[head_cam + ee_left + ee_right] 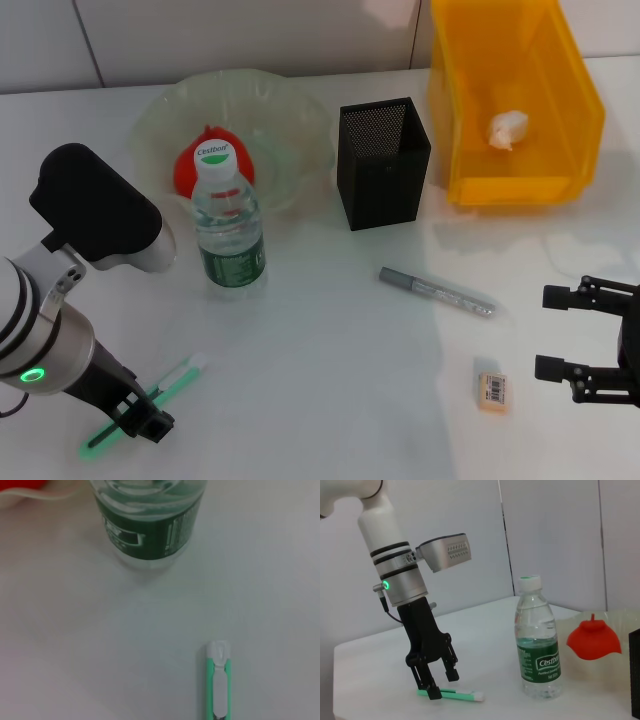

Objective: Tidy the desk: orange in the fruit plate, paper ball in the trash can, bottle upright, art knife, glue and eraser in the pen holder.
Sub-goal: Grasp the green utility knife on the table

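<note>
The green art knife point(176, 378) point(218, 680) lies at the front left of the table. My left gripper point(143, 415) point(442, 686) is down at the table with a finger on either side of the knife's middle, open. The bottle point(229, 225) point(537, 650) stands upright with its cap on. In the clear fruit plate point(285, 120) behind it rests the orange point(188, 168). A paper ball point(507, 130) lies in the yellow trash can point(575, 110). The grey glue point(437, 292) and the eraser point(492, 390) lie right of centre. My right gripper point(570, 333) hangs open beside the eraser.
The black mesh pen holder point(383, 163) stands between the plate and the trash can. A bare stretch of white table point(330, 380) separates the two grippers.
</note>
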{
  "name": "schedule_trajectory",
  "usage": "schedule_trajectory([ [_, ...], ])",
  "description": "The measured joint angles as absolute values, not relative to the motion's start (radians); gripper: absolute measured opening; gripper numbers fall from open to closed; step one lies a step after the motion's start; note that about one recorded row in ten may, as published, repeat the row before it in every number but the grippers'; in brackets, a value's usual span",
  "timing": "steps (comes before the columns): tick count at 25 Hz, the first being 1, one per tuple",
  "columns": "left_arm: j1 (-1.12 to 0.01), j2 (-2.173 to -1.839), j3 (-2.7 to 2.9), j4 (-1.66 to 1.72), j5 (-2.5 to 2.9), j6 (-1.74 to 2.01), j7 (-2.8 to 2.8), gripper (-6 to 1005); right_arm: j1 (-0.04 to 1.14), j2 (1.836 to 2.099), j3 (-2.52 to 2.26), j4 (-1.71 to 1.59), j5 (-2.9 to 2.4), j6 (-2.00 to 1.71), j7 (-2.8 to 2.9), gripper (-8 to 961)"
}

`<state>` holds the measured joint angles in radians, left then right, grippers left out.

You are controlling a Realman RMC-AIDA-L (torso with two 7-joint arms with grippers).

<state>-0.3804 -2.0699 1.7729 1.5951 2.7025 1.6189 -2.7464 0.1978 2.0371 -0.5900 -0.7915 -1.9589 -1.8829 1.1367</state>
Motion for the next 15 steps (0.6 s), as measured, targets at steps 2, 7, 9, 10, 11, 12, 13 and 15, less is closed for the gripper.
schedule_trajectory([
  [2,-0.382,-2.071,1.773,1.591,2.703,1.620,-2.740,659,0.198,2.037,-0.590,-0.792,-1.959,-1.885,1.137,797],
  [7,-0.394,-2.071,1.761,1.581,2.701,1.620,-2.738,648,0.198,2.037,-0.589,-0.792,-1.959,-1.887,1.137,797],
  [9,-0.398,-2.071,1.755,1.577,2.698,1.621,-2.738,621,0.199,2.037,-0.588,-0.792,-1.959,-1.887,1.137,797],
  [10,-0.402,-2.071,1.750,1.574,2.696,1.622,-2.738,608,0.199,2.037,-0.588,-0.792,-1.959,-1.888,1.137,797],
  [11,-0.405,-2.071,1.746,1.572,2.694,1.623,-2.738,595,0.200,2.037,-0.588,-0.792,-1.959,-1.888,1.137,797],
  [12,-0.408,-2.071,1.746,1.569,2.695,1.623,-2.738,582,0.201,2.037,-0.587,-0.792,-1.959,-1.888,1.137,797],
  [13,-0.408,-2.071,1.746,1.569,2.695,1.623,-2.738,568,0.201,2.037,-0.587,-0.792,-1.959,-1.888,1.137,797],
  [15,-0.409,-2.071,1.746,1.563,2.695,1.624,-2.738,535,0.201,2.037,-0.587,-0.792,-1.959,-1.888,1.137,797],
])
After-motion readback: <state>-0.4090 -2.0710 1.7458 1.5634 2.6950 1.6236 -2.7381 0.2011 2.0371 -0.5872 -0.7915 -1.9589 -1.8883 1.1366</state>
